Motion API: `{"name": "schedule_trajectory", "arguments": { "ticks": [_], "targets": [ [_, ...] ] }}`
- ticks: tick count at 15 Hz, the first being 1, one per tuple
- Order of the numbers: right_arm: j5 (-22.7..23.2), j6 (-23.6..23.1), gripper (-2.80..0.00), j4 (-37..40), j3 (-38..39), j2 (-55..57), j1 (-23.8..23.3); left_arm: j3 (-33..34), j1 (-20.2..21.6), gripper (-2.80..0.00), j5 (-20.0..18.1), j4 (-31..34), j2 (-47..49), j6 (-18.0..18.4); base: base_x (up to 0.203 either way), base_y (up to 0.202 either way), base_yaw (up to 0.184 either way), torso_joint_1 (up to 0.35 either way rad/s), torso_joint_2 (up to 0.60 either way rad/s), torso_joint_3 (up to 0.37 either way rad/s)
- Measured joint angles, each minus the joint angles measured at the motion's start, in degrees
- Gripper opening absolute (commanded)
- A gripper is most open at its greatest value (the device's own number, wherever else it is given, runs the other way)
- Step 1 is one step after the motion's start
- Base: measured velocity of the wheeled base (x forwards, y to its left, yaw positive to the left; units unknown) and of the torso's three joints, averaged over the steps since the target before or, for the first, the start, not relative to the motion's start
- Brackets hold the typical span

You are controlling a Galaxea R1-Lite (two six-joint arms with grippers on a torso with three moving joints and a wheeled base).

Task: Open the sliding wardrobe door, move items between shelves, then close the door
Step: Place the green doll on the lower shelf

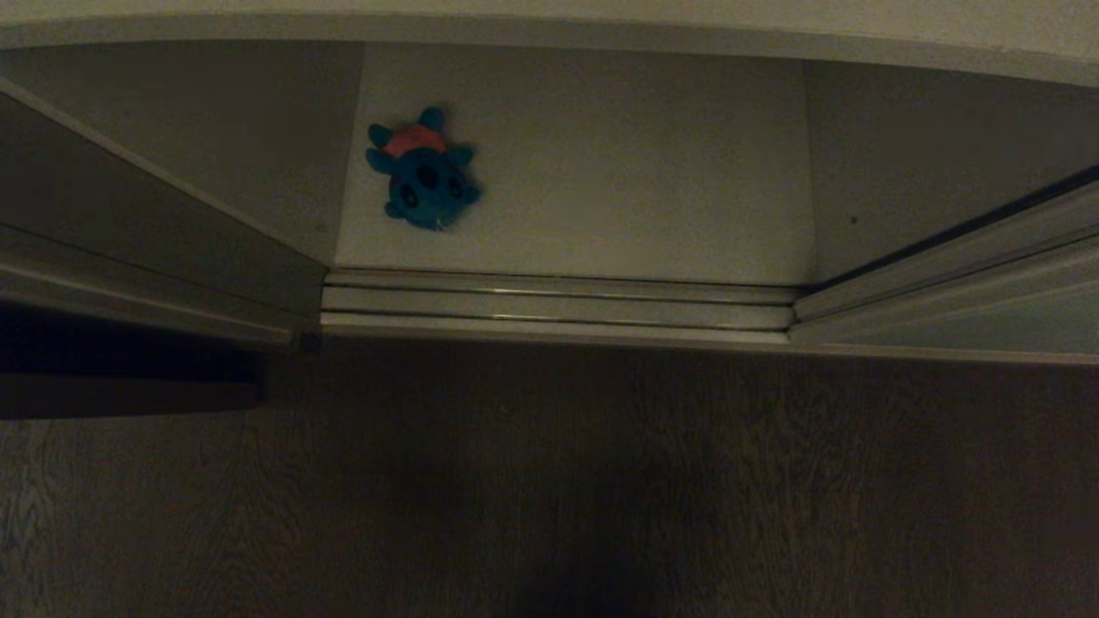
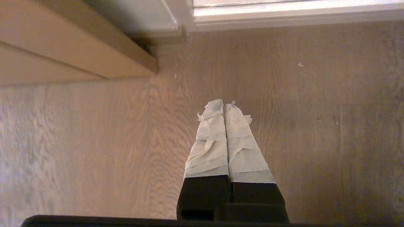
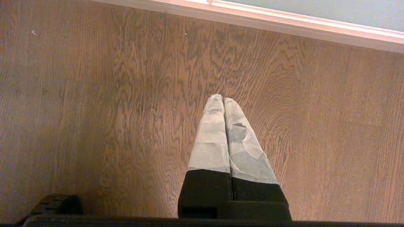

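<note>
The head view looks steeply down from above at the wood floor (image 1: 549, 481), the sliding track (image 1: 558, 300) and the bottom shelf (image 1: 601, 172) of the open wardrobe beyond it. Each of the 2 wrist views looks down along its own pressed-together taped fingers, the left gripper (image 2: 224, 105) and the right gripper (image 3: 222, 98), at the floor close below. All 3 views share that floor and the pale wardrobe base edge (image 2: 284, 14) along its far side.
</note>
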Motion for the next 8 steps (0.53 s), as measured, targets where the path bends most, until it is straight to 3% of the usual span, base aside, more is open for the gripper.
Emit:
{"name": "schedule_trajectory", "arguments": {
  "ticks": [3,8],
  "targets": [
    [0.0,0.0,-2.80,0.0,0.0,0.0,0.0,1.4,0.1,-2.80,-4.2,4.2,-1.1,0.1,0.000,0.000,0.000,0.000,0.00,0.000],
    [0.0,0.0,-2.80,0.0,0.0,0.0,0.0,1.8,0.1,-2.80,-3.2,4.0,-1.5,-3.0,0.000,0.000,0.000,0.000,0.00,0.000]
  ]
}}
